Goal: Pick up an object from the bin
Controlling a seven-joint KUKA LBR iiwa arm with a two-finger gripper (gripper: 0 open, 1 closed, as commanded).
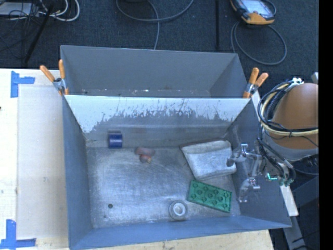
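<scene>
Landmark: the green studded plate, flat on the floor of the grey metal bin, toward the near right corner, its long edges slanting down to the right.

Just right of that plate, over the bin's sloping right wall: the gripper, hung below the orange-brown wrist cover with its looped cables. Stands with its two metal fingers apart, one beyond the plate's far right corner, the other beside the plate's right end, with bare grey wall between them. Clamps on no thing. Nearest to it: the plate and the grey pouch.

Just beyond the plate, toward the far wall: that crumpled grey pouch, its right end close to the far finger; cannot tell whether touching.

Just left of the plate's near left corner: a small silvery ring, lying flat.

Well left of the plate and farther back: a small brownish lump. Farther left again, at the foot of the far wall: a short blue cylinder.

Far left of the plate, at about its own depth: a tiny dark speck on the floor.
</scene>
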